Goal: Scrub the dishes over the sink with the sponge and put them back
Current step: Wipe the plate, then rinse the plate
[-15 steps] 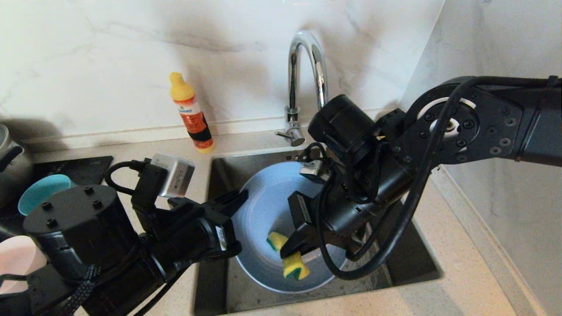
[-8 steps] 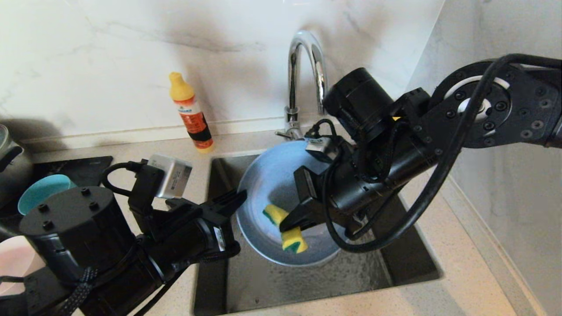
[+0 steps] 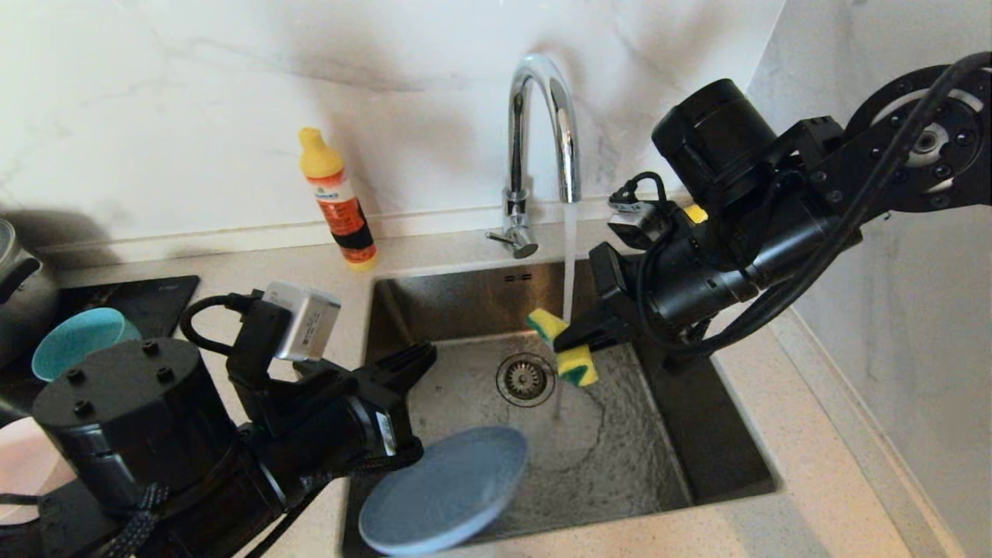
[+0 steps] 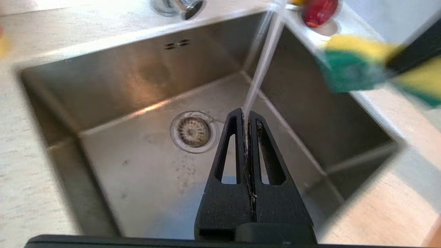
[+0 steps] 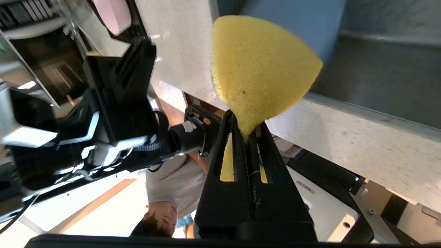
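Marble walls point(image 3: 194, 85) and pale speckled counter point(image 3: 821, 496) frame the steel sink point(image 3: 697, 434) at centre frame, water running from the tap point(image 3: 535, 101). Lower centre, the blue plate point(image 3: 443, 490) sits at the closed left gripper point(image 3: 411, 363), its edge partly hidden; right of centre, the right gripper point(image 3: 570, 341) pinches the sponge point(image 3: 566, 349). Only the left wrist view shows red fruit point(image 4: 319, 12); the head view shows the teal bowl point(image 3: 74, 337) at left.

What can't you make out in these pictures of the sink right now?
Slate-blue plate: head view, the left arm covers a bit of its upper-left edge, so what supports it is hidden.
Teal bowl: head view, partly behind the left arm.
Sponge: blurred in the left wrist view.
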`<state>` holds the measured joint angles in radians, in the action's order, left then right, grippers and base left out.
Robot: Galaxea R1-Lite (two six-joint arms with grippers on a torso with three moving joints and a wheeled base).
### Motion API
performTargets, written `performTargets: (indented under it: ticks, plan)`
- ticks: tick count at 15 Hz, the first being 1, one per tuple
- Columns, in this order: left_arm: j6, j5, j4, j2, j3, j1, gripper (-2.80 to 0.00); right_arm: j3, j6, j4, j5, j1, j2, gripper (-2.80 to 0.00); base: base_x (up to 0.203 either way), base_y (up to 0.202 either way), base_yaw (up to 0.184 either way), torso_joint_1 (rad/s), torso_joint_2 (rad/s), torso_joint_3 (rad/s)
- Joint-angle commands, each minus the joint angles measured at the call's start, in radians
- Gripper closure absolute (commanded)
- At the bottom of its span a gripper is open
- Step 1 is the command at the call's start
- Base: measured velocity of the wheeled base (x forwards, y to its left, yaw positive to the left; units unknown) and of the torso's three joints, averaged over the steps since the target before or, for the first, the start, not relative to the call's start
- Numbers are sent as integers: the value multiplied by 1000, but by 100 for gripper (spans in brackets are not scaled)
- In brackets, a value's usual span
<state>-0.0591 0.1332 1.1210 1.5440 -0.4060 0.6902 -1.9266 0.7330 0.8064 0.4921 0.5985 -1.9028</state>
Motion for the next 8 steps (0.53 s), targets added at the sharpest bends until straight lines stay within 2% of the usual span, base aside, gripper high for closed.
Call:
performTargets:
  ticks: [1,5,8]
  plan:
    - [-2,2,6,5,-1,0,0,1,5,9,5,-5,13,0,0,0,0,0,0,0]
    - [-7,3,6,4,6,-1,0,8,1,42,8,-23,59,0,0,0,0,0,0,0]
    - [-80,7,6,4,34,-4,0,29,-3,90,15,-58,110,0,0,0,0,0,0,0]
